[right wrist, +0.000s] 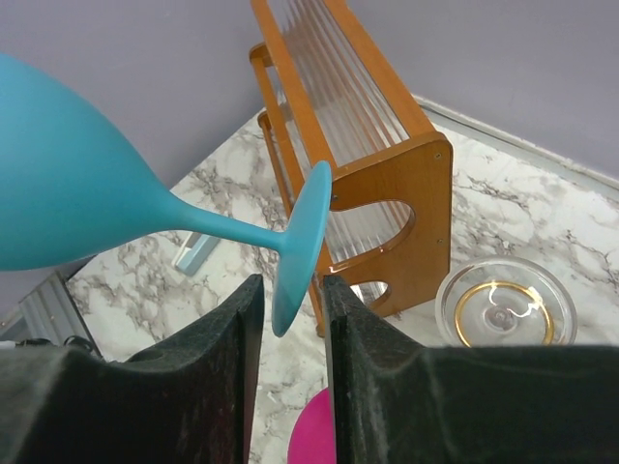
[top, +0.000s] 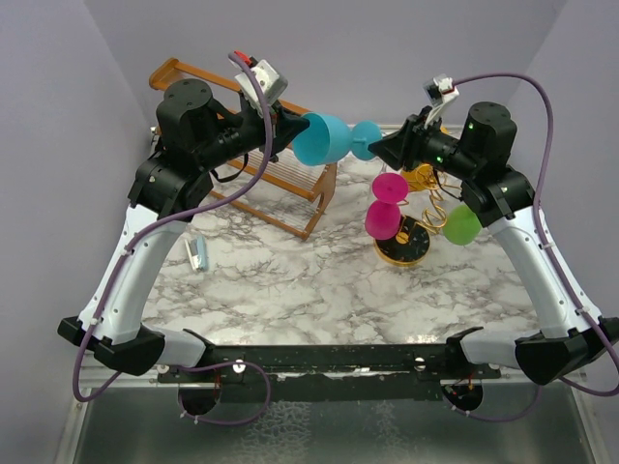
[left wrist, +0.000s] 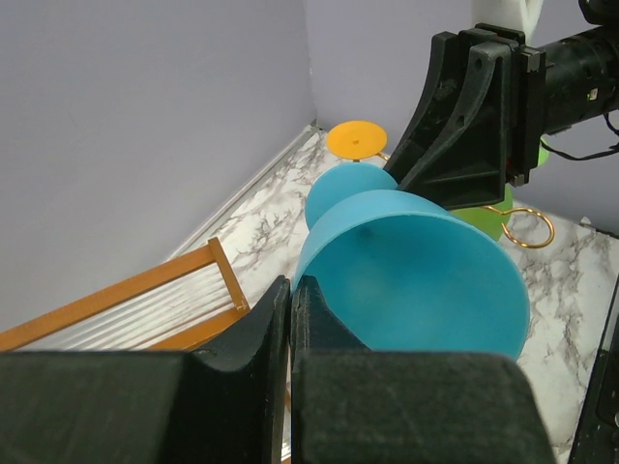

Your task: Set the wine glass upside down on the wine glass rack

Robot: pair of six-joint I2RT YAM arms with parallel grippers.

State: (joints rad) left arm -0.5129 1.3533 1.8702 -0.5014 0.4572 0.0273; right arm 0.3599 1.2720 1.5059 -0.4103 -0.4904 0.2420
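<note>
Top external view: left gripper (top: 293, 131) clamps the bowl rim of the blue wine glass (top: 324, 138) above the bench's (top: 319, 290) far edge; right gripper (top: 373, 147) straddles its foot, grip impossible to tell.

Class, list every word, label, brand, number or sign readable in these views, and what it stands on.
None: no readable text shows on the blue wine glass, the gold wire rack, the wooden shelf or the marble table.
</note>
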